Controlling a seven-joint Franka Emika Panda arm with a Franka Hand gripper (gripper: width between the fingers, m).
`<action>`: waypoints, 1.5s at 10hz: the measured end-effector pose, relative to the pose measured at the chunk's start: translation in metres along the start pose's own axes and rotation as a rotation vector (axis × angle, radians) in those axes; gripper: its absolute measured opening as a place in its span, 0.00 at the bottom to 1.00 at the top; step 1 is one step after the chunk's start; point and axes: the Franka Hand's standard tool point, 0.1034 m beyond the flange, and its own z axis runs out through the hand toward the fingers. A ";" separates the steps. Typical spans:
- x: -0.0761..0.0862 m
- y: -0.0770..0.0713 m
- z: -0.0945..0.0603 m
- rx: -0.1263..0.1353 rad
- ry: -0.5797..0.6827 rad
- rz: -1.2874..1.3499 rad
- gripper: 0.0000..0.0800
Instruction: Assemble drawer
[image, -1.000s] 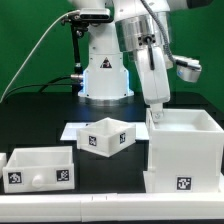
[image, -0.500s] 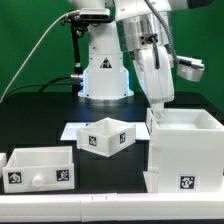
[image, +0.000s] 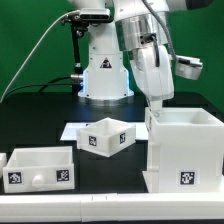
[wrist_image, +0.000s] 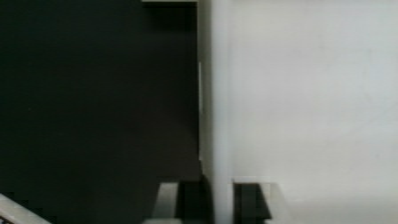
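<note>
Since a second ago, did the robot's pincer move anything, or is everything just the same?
Only a little changed. The pincer sits over the big casing's wall, and the arm above it leaned slightly toward the exterior view's left. The casing seems to have been nudged a tiny bit, and its front tag now sits slightly higher. Nothing was let go. The two small trays and the marker board stayed put.

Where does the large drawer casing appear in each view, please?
Exterior view: the casing stands at the exterior view's right.
Wrist view: the casing fills about half the picture, close up, as a plain white wall.
Shared landmark: the gripper, at the casing's wall in both.
</note>
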 end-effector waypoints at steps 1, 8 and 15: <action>0.002 0.002 0.001 0.007 0.001 -0.008 0.04; 0.003 0.000 0.001 0.021 0.009 -0.021 0.56; -0.001 -0.004 -0.044 0.049 -0.036 -0.016 0.81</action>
